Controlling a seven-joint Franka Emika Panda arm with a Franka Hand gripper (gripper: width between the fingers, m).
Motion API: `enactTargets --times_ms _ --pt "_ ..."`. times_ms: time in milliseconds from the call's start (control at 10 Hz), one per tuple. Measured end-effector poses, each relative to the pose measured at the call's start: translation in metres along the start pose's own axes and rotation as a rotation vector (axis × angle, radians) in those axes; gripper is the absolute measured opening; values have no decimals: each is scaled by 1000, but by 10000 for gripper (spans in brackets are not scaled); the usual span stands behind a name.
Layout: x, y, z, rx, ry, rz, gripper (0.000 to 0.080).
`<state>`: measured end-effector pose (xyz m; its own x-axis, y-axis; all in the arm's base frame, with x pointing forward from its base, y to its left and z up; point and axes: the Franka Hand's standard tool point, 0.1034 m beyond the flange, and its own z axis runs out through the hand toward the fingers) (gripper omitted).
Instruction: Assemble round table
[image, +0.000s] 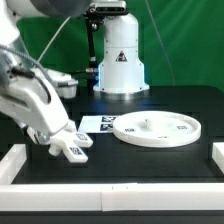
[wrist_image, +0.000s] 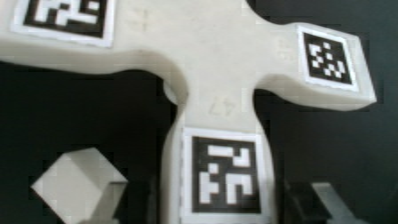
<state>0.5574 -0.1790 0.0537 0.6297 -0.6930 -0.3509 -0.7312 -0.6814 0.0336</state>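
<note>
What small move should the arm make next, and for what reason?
Probably lower the cross base a little toward the table. The gripper appears shut on one of its arms, raised above the table surface, while the round disc lies apart toward the exterior view's right; the base must come down before it is released.

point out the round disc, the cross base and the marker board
round disc (image: 157, 130), exterior view, on its flat top face
cross base (wrist_image: 205, 75), wrist view, on the centre where the arms meet
marker board (image: 104, 124), exterior view, on the visible tagged strip beside the disc
</note>
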Motion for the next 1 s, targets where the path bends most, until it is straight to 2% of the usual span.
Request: enactTargets --times_ms 200,500,800,1000 --pt "7 -1 10 -15 9 -2 302" --pt "10 -13 8 -14 22 -22 302" --pt "13 -29 -3 -12 44 -94 302" --pt "13 -30 -2 -11 47 -100 302"
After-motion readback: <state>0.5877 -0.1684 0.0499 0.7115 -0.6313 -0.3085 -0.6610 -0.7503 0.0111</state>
